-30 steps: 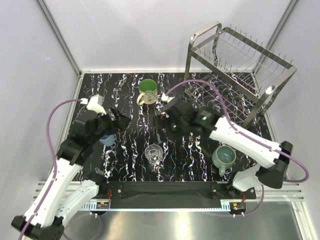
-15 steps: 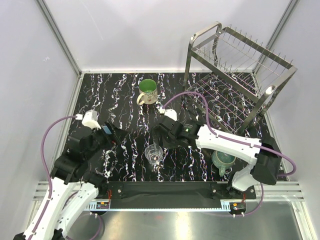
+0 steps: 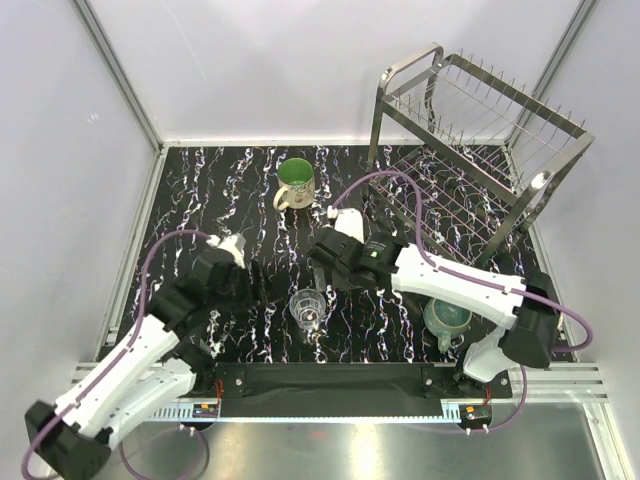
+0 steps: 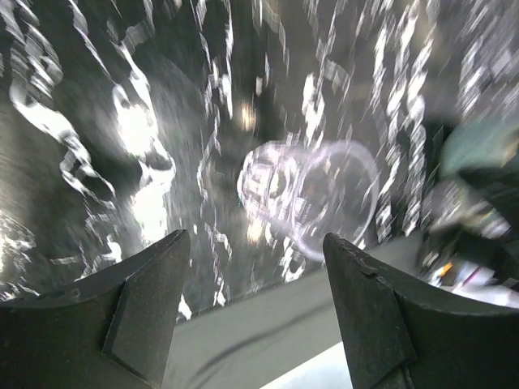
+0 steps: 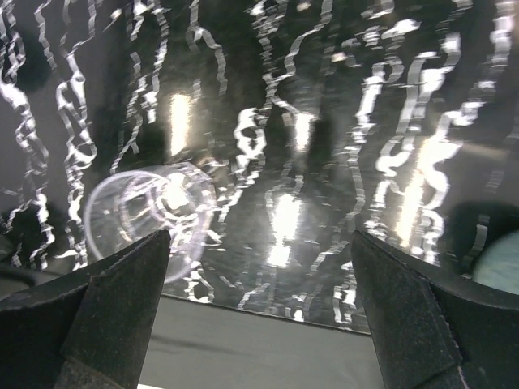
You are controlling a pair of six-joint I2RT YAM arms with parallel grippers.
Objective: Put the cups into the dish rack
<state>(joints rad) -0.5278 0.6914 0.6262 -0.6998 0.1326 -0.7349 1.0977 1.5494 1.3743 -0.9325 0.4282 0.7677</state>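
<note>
A clear glass tumbler [image 3: 308, 310] stands upright near the front middle of the black marbled table [image 3: 200, 190]. My left gripper [image 3: 257, 285] hangs open just left of it, and my right gripper [image 3: 318, 268] hangs open just behind it. The left wrist view shows the tumbler [image 4: 312, 194] beyond the open left gripper [image 4: 255, 235], nothing between the fingers. In the right wrist view the tumbler [image 5: 150, 215] lies by the left finger of the open right gripper [image 5: 259, 235]. A cream mug with green inside [image 3: 295, 183] stands at the back. A teal mug [image 3: 447, 315] sits front right. The wire dish rack [image 3: 470, 150] stands back right.
A black strip [image 3: 330, 378] runs along the table's near edge in front of the tumbler. White walls with metal posts close in the back and sides. The teal mug shows at the edge of both wrist views [image 4: 486, 146] [image 5: 499, 267].
My left arm has swung right and low toward the tumbler, its jaws a little narrower. My right gripper has come down just behind the tumbler. The cups have not moved.
</note>
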